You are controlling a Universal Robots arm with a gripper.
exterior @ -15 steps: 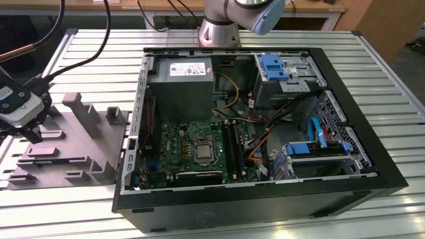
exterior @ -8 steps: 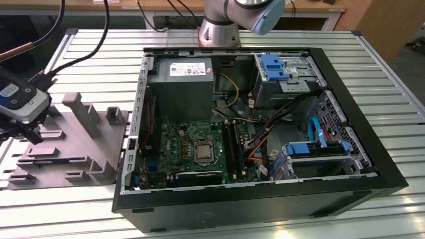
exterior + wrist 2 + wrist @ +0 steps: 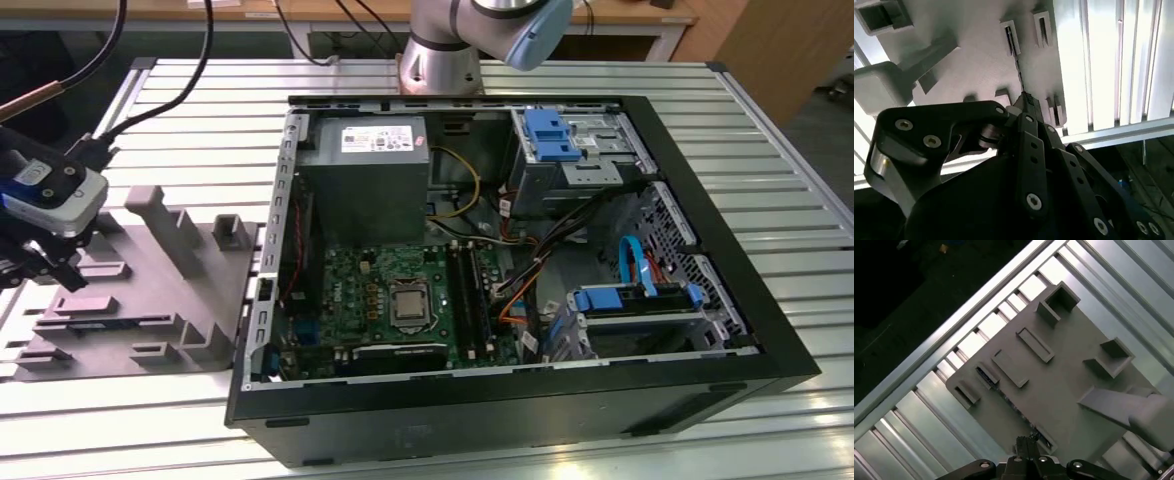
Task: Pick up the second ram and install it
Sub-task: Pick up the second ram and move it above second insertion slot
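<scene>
Fingers: black metal fingers look pinched shut on nothing, above the long thin dark memory stick.
Place: on edge in the flat grey plastic tray.
Handling: likely light, stiff, breakable; hold its edges.

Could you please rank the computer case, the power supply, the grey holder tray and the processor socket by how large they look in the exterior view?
Largest to smallest:
1. computer case
2. grey holder tray
3. power supply
4. processor socket
No two look close in size.
</scene>
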